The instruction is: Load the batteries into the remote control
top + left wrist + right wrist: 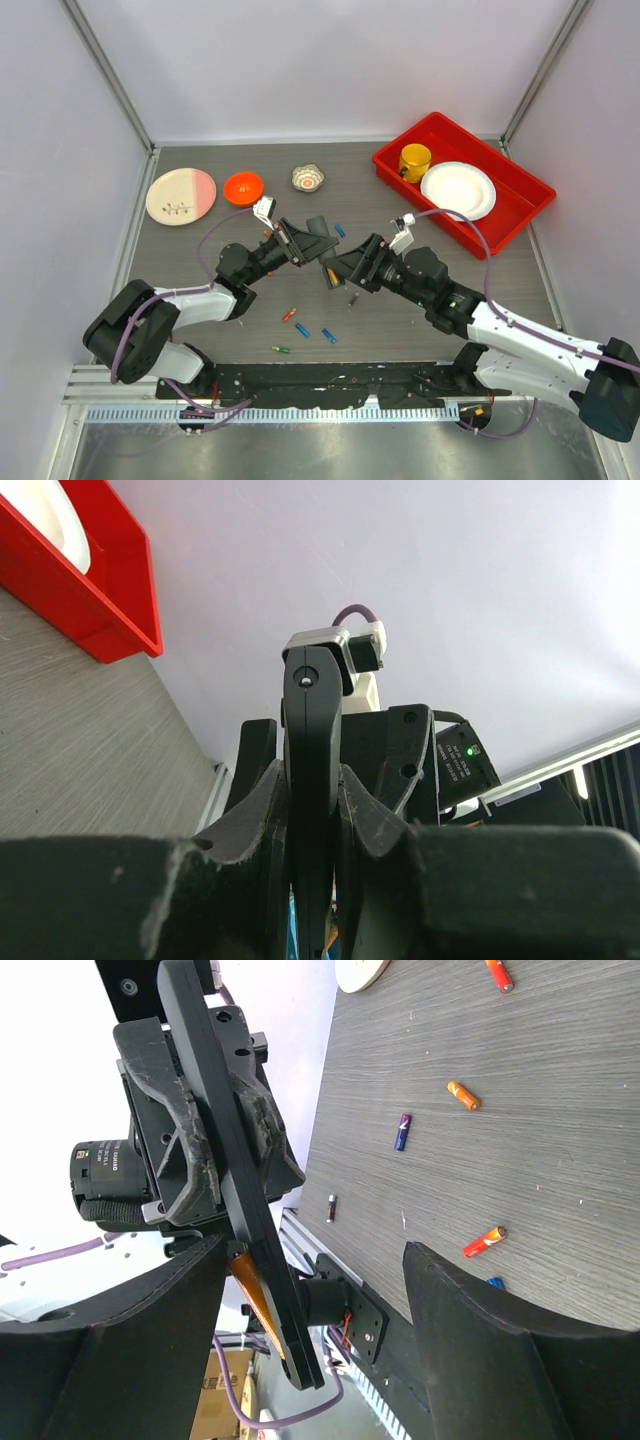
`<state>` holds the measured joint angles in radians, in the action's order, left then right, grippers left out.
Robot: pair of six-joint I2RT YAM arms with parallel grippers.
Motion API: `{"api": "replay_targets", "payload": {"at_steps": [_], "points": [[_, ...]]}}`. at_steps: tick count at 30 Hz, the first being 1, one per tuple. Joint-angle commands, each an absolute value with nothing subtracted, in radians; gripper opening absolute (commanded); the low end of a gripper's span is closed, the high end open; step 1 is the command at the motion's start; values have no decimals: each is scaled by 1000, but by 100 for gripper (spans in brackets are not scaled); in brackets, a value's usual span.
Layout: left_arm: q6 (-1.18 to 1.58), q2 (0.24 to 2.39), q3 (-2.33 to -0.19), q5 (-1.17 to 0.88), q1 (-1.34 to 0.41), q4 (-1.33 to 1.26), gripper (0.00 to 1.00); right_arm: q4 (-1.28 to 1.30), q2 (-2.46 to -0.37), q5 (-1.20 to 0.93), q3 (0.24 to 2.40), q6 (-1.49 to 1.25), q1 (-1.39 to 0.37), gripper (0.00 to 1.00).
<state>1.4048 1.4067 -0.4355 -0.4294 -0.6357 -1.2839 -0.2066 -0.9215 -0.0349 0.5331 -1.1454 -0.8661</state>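
Left hand clamps remote control edgewise; right hand spread wide, empty (batteries loose on table).

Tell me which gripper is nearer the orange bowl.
Left. The left gripper is just below-right of the bowl in the top view; the right gripper lies farther that way.

Finding no text clear enough for reading. Catching only tiny white print on a black camera module, sitting beyond and to the right of the left gripper, too small for making out. Noticing a similarly blurred label on a second module, ahead and left of the right gripper.
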Motion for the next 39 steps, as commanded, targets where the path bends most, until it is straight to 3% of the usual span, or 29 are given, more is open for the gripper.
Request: {"api": "replay_targets", "payload": {"at_steps": [1, 14, 22, 28, 39], "points": [[1387, 1384, -453, -416, -637, -1546, 0, -184, -890, -23, 586, -1111, -864, 77], [1385, 1393, -451, -416, -637, -1546, 0, -132, -873, -14, 623, -1065, -862, 80], [1384, 1399, -451, -402, -635, -1546, 0, 83, -836, 78, 736, -911, -864, 84], [1387, 1387, -465, -402, -635, -1546, 0, 104, -827, 68, 732, -899, -862, 84], [1397, 1382, -479, -403, -635, -1546, 0, 52, -825, 14, 646, -931, -862, 74]]}}
